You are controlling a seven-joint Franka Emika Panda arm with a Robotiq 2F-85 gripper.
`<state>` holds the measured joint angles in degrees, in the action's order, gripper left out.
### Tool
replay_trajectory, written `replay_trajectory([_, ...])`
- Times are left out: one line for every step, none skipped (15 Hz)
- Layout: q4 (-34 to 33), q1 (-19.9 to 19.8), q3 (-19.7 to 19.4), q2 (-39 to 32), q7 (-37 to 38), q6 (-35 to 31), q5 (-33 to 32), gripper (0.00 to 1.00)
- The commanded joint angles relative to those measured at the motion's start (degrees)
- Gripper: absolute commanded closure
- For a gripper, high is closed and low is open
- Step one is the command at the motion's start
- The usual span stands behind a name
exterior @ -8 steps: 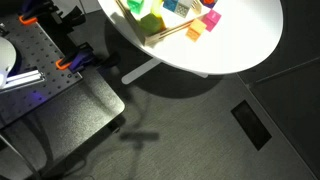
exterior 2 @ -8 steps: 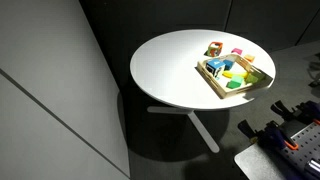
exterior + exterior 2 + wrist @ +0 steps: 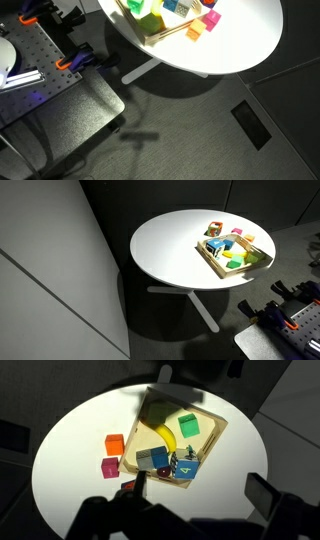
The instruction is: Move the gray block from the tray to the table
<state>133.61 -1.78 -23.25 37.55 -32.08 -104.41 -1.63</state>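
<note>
Seemingly gray block (image 3: 152,458) inside wood-rimmed tray (image 3: 160,412)

The tabletop (image 3: 70,470) is plain white. The tray (image 3: 172,407) has a light-wood rim and a pale yellowish floor. The gray block (image 3: 152,458) has a bluish tint. The other pieces are a green block (image 3: 188,426), a yellow arc (image 3: 165,436), a blue block (image 3: 185,466) with small pale markings, an orange block (image 3: 115,445) and a pink block (image 3: 110,467).

Smooth matt white table (image 3: 170,250), wood-rimmed tray (image 3: 208,262)
</note>
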Motion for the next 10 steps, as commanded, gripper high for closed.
replay_trajectory([-1.16,-0.5,1.86,-3.08,1.23,-1.18,1.9,0.0])
replay_trajectory([-1.24,-0.37,2.29,-3.67,1.6,-1.35,2.43,0.0])
replay_trajectory([-1.3,-0.25,2.88,-4.4,1.95,-1.91,2.95,0.0])
replay_trajectory([-1.31,-0.27,3.37,-4.94,2.09,-2.43,3.36,0.0])
replay_trajectory([-1.33,-0.19,4.19,-5.72,2.68,-3.17,3.72,0.0])
replay_trajectory([-1.41,-0.21,4.86,-6.34,3.12,-3.58,3.86,0.0])
replay_trajectory([-1.38,-0.18,5.93,-7.22,4.03,-3.93,3.67,0.0])
replay_trajectory([-1.32,-0.27,7.01,-8.1,5.23,-4.35,3.39,0.0])
replay_trajectory([-1.48,-0.22,7.86,-8.94,6.27,-4.15,3.41,0.0])
replay_trajectory([-1.5,-0.19,8.87,-9.78,7.47,-4.13,3.33,0.0])
